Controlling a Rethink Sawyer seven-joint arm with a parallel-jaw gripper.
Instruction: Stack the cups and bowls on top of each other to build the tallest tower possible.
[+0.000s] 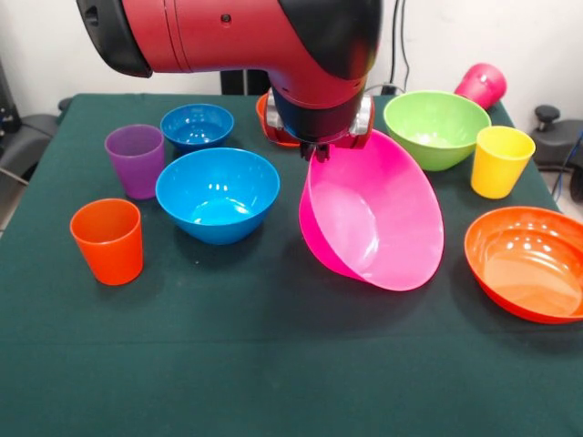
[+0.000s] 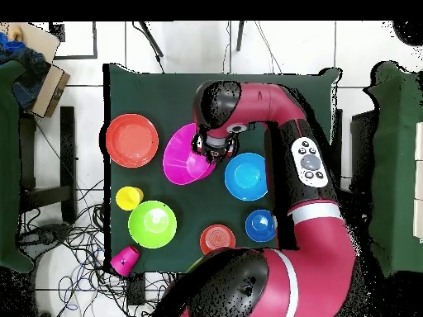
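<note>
My gripper (image 1: pixel 321 151) is shut on the far rim of the very large pink bowl (image 1: pixel 373 214), which hangs tilted with its lower rim at the cloth; it also shows in the overhead view (image 2: pixel 182 157) beside the gripper (image 2: pixel 206 149). The medium blue bowl (image 1: pixel 217 193) stands just left of it. The small blue bowl (image 1: pixel 197 126), purple cup (image 1: pixel 135 159) and orange cup (image 1: pixel 107 239) are on the left. The small orange bowl (image 1: pixel 263 113) is partly hidden behind the arm. The lime green bowl (image 1: pixel 435 127), yellow cup (image 1: pixel 500 160) and large orange bowl (image 1: pixel 528 261) are on the right. The magenta cup (image 1: pixel 481 85) lies on its side at the far right corner.
All stand on a dark green table cloth (image 1: pixel 273 364). The arm (image 2: pixel 306 165) covers the purple and orange cups in the overhead view. Chairs and cables surround the table.
</note>
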